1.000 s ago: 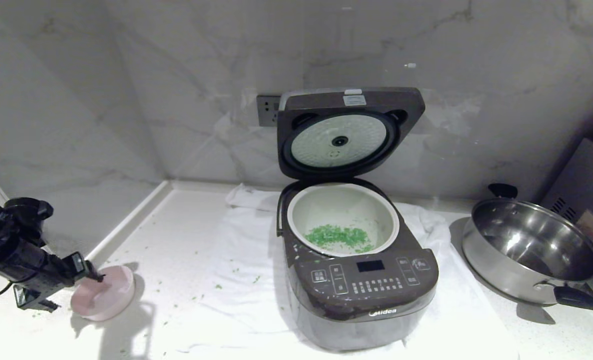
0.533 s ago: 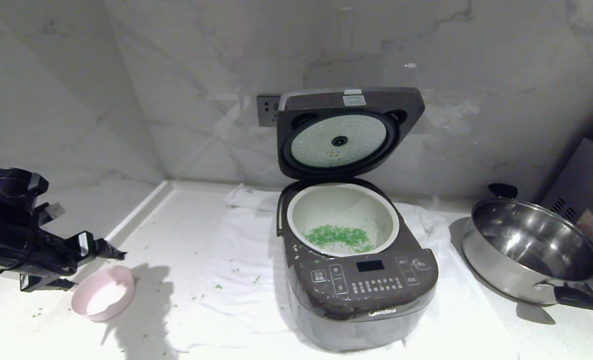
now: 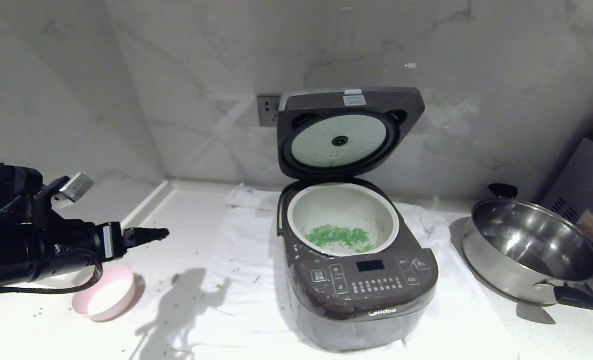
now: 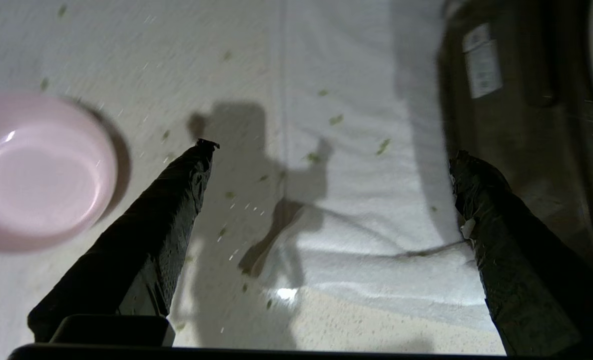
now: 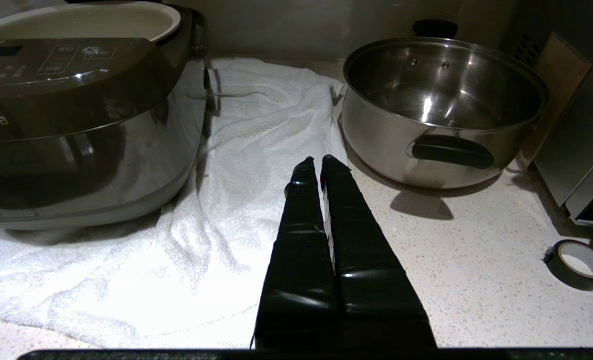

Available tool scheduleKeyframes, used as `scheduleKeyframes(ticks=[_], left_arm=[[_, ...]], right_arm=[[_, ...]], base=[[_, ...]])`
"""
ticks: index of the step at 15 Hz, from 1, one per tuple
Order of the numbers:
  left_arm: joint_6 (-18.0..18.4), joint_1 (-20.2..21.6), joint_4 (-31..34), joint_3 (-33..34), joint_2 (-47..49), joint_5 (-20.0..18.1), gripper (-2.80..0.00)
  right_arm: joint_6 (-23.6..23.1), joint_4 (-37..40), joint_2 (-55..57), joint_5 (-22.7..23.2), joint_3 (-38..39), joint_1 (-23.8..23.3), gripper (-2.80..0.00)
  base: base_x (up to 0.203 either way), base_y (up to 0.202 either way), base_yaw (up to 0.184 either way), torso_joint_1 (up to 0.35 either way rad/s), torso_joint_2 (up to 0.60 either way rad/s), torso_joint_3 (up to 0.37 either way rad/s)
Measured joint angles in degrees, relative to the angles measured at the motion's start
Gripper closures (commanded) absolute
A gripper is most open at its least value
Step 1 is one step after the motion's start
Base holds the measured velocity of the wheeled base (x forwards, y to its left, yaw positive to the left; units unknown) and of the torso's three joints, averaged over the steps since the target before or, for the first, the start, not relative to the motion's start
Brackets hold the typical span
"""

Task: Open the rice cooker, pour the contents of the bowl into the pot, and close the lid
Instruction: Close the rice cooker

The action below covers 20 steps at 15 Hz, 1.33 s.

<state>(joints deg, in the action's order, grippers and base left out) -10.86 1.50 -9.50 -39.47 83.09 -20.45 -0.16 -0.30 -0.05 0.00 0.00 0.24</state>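
Head view showed the rice cooker (image 3: 359, 270) standing on a white towel (image 3: 236, 295), its lid (image 3: 349, 131) raised upright against the marble wall (image 3: 186, 90). Chopped green bits (image 3: 339, 238) lay in the bottom of the pot (image 3: 343, 219). The pink bowl (image 3: 104, 293) sat upright on the counter (image 3: 151, 225), well to the left of the cooker, looking empty. The left gripper (image 4: 331, 165) hung above the counter between bowl and cooker, its fingers (image 4: 176, 200) spread wide and holding nothing. The right gripper (image 5: 321, 167) hovered high over the towel's edge, fingers pressed together and empty, near a steel pan (image 5: 441, 110) and a tape roll (image 5: 579, 264).
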Motion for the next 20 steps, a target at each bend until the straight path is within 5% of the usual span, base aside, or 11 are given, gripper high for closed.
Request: scheduleKeyframes(ticks=[2,3,11,20], left_arm=[[0.1,-2.1,-6.4,3.1,-2.5,-0.1,-2.80],[0.1,-2.7,-7.0,4.0,-3.4,-0.1,0.00],[0.3,-4.2,-13.6,12.5,-13.4,-0.3,0.00],[0.0,-13.9,-14.2,11.1,-23.1,0.4,0.00]], right_arm=[[0.0,0.0,0.0,0.0,0.0,0.0,0.00],[0.0,0.0,0.0,0.0,0.0,0.0,0.00],[0.0,0.0,0.0,0.0,0.0,0.0,0.00],[0.0,0.0,0.0,0.0,0.0,0.0,0.00]], base=[[0.000,0.000,0.000,0.000,0.00,0.000],[0.000,0.000,0.000,0.000,0.00,0.000],[0.000,0.000,0.000,0.000,0.00,0.000],[0.000,0.000,0.000,0.000,0.00,0.000]])
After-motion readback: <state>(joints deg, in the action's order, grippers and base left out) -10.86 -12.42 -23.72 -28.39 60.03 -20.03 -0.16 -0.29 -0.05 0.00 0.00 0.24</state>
